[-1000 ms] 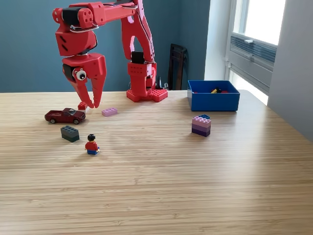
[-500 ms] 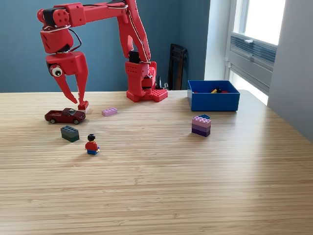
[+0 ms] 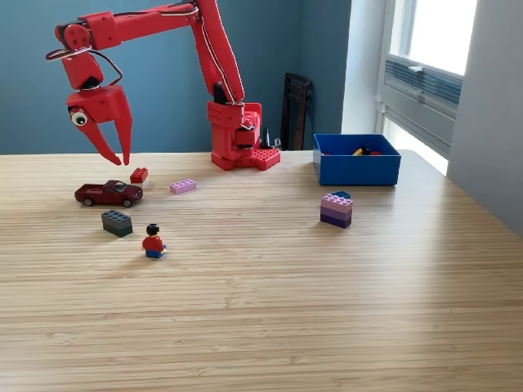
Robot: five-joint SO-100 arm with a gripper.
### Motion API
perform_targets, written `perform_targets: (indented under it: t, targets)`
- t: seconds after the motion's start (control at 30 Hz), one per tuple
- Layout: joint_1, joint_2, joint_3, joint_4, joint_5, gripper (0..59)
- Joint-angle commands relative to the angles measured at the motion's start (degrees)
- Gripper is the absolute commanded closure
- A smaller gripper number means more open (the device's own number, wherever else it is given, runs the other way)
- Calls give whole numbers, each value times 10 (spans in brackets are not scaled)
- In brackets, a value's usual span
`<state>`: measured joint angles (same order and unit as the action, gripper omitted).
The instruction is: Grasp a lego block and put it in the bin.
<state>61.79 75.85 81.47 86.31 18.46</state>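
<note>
My red gripper (image 3: 121,159) hangs shut above the table at the exterior view's left, fingertips pointing down, nothing between them. A small red lego block (image 3: 139,175) lies just below and right of the tips, apart from them. A pink block (image 3: 182,186) lies further right and a dark green block (image 3: 117,222) sits nearer the camera. A stack of purple blocks with a blue one behind it (image 3: 337,209) stands right of centre. The blue bin (image 3: 356,164) sits at the back right with a few pieces inside.
A dark red toy car (image 3: 108,193) is parked beside the red block. A small figure in a red top (image 3: 153,242) stands in front of the green block. The arm's red base (image 3: 239,139) stands at the back centre. A window is on the right.
The arm has swung left and stretched out, and the gripper has stayed at about the same height. It has moved from over the red block to above the toy car's far side. The blocks have not moved.
</note>
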Motion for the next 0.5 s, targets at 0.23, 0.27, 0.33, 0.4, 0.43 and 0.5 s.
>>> perform_targets:
  t: [0.23,0.27,0.33,0.4,0.43,0.5]
  targets:
    - [48,22,31,-23,-25,503]
    - [48,22,34,-24,-27,474]
    - [48,22,44,-25,-31,437]
    - [44,22,53,-25,-33,408]
    - [41,22,58,-25,-33,396]
    - [36,22,65,-25,-33,380]
